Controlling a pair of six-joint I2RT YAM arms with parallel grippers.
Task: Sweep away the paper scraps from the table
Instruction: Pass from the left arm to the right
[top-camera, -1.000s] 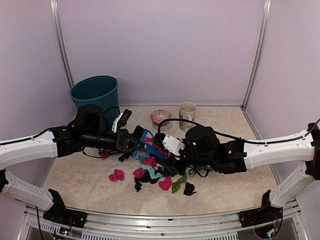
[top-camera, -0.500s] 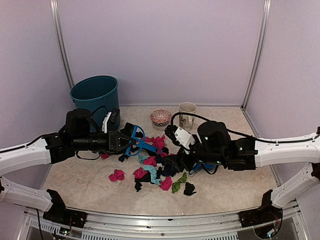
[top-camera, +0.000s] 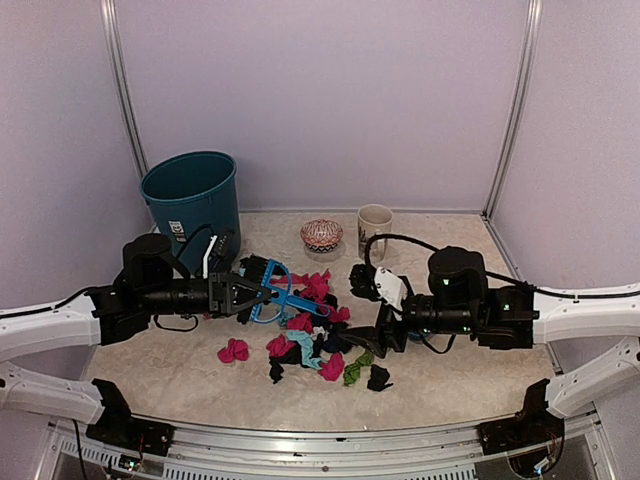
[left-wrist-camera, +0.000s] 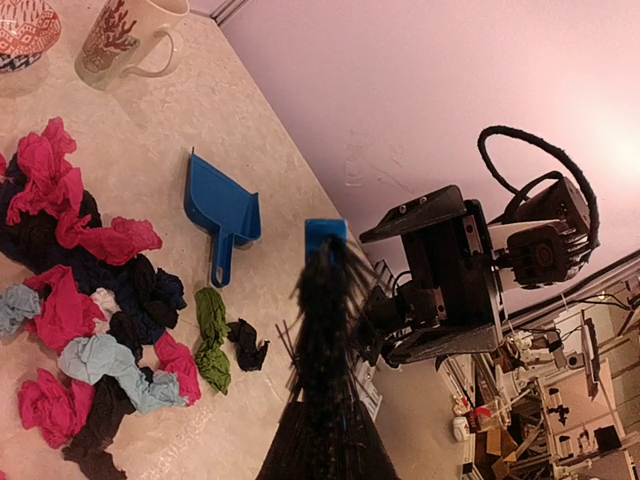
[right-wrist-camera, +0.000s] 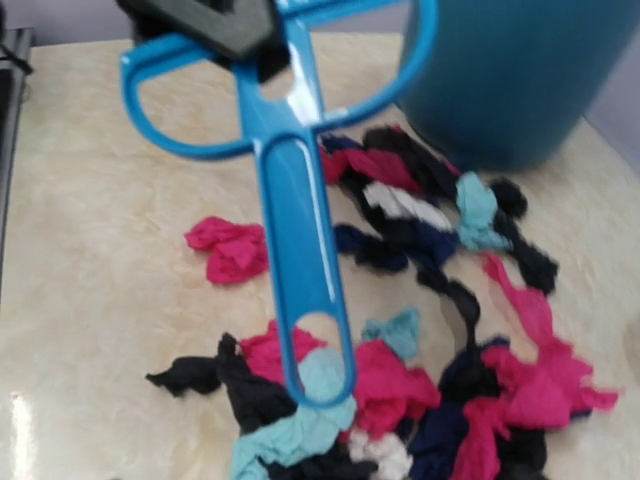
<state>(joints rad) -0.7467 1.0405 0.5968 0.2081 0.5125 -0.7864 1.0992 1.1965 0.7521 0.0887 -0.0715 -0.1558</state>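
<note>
Both arms met over the middle of the table (top-camera: 160, 375) a second ago and have since drawn apart. We see the left gripper (top-camera: 238, 295) withdrawn toward the left edge, its jaws clamped on the blue brush (right-wrist-camera: 296, 200). The right gripper (top-camera: 368, 338) has pulled back toward the right edge, its jaws spread with nothing between them. The blue dustpan (left-wrist-camera: 225, 205) lies flat on the table, free of either gripper and just beside the right flank of the heap. It is empty, and the top view hides it beneath the right arm. We judge that the pan has been set down for use and that sweeping proper has yet to start. The paper scraps (top-camera: 305, 345) sit heaped at the middle of the table, somewhat toward the near edge and between the two grippers, and a pink wad (top-camera: 234, 350) lies apart on the left. The brush handle reaches out over the far-left part of the heap; we cannot tell whether it touches. The right gripper hovers high over the table, well clear of the black and green wads at the heap's right side.
</note>
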